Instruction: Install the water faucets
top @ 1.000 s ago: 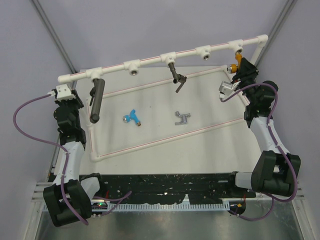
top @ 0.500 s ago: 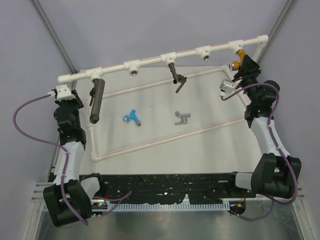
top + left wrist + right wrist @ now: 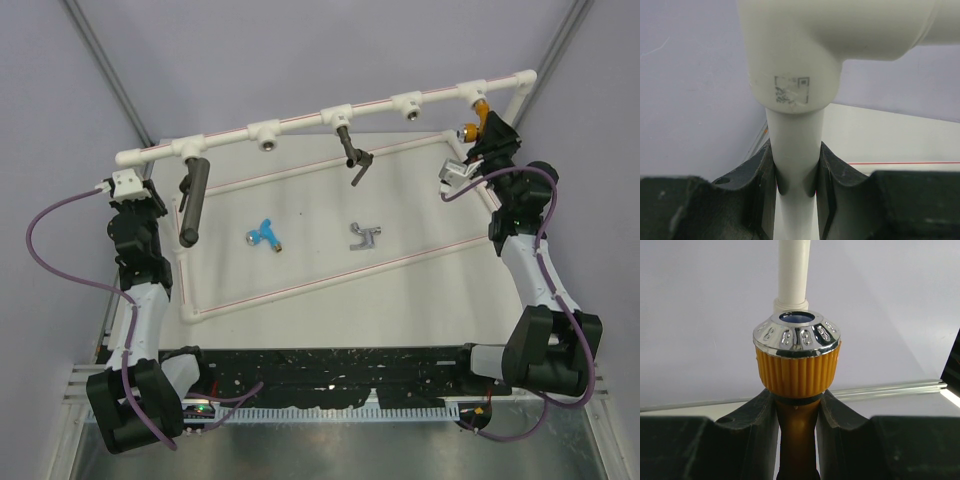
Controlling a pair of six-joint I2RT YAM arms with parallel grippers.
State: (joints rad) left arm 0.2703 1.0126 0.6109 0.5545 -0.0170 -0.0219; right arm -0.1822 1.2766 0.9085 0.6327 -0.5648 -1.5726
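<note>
My right gripper (image 3: 485, 128) is shut on the orange-gold faucet (image 3: 478, 118) just below the rightmost socket of the white pipe (image 3: 300, 121). In the right wrist view its ribbed orange collar and chrome rim (image 3: 797, 360) stand above my right gripper (image 3: 797, 412), under a white pipe stub (image 3: 793, 270). The bright blue faucet (image 3: 264, 234) and the silver-grey faucet (image 3: 365, 237) lie loose on the table. My left gripper (image 3: 150, 188) is shut on the pipe frame's upright leg (image 3: 795, 135) below its elbow (image 3: 800, 45), with the left gripper (image 3: 797, 172) clamped round it.
A long dark grey cylinder (image 3: 191, 203) hangs from the leftmost socket. A dark lever fitting (image 3: 352, 155) hangs from the middle socket. Two sockets (image 3: 268, 131) (image 3: 410, 102) are bare. Thin white pipes (image 3: 300, 285) frame the tabletop.
My right gripper has carried the orange-gold faucet a little up and back toward the rightmost socket, then held still. The left arm has not moved.
</note>
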